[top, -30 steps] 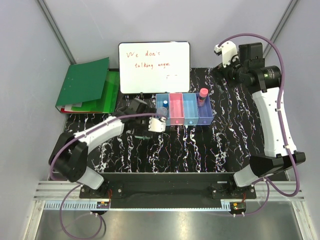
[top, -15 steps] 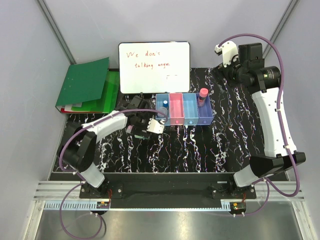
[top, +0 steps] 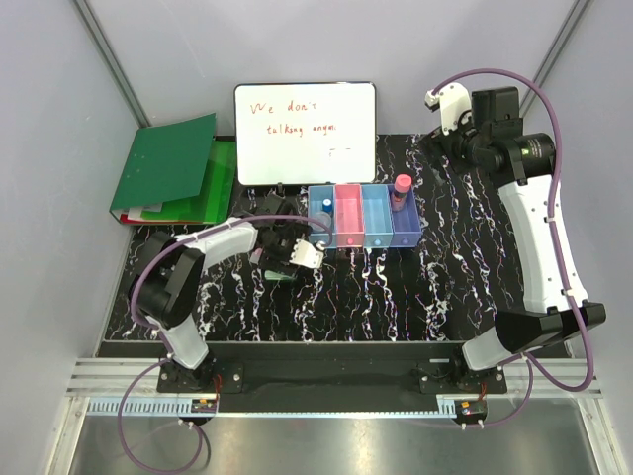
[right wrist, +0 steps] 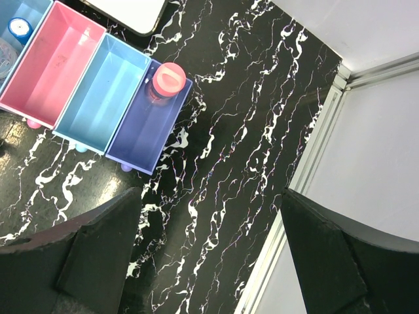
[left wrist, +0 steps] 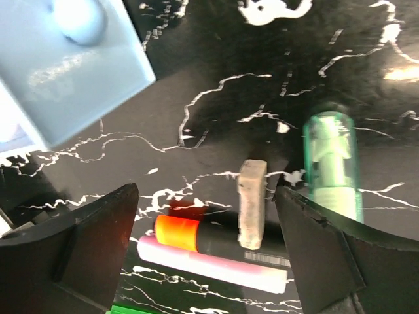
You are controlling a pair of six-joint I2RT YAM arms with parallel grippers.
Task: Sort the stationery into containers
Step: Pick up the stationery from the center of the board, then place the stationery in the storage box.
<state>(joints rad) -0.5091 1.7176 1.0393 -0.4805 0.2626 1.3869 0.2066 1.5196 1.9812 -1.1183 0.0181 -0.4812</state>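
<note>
- My overhead feed shows a black, white-veined table (top: 396, 297) boxed in by plain grey walls (top: 59, 148).
- The left arm (top: 213, 247) folds in tight at centre-left. The left gripper (left wrist: 206, 196) hangs just above the tabletop, its jaws spread wide and holding nothing.
- The right arm (top: 534, 228) stretches up the right side. The right gripper (right wrist: 211, 196) sits raised at the upper right, also wide open and empty-handed.
- In the left wrist view, loose stationery lies between the open jaws. An orange-capped marker (left wrist: 196, 237) rests against a pink stick (left wrist: 216, 265) at bottom centre, with a pale eraser-like block (left wrist: 252, 203) touching the marker's dark barrel. A pale green marker (left wrist: 330, 163) lies apart at right.
- The four joined bins (top: 364, 216) sit mid-frame, just right of the left gripper. A blue-capped bottle (right wrist: 19, 27) is in the leftmost bin and a pink-capped item (right wrist: 160, 82) in the purple one.
- A whiteboard (top: 305, 134) and a green folder (top: 168, 163) stand at the upper left. The left wrist covers most of the loose items from above.
</note>
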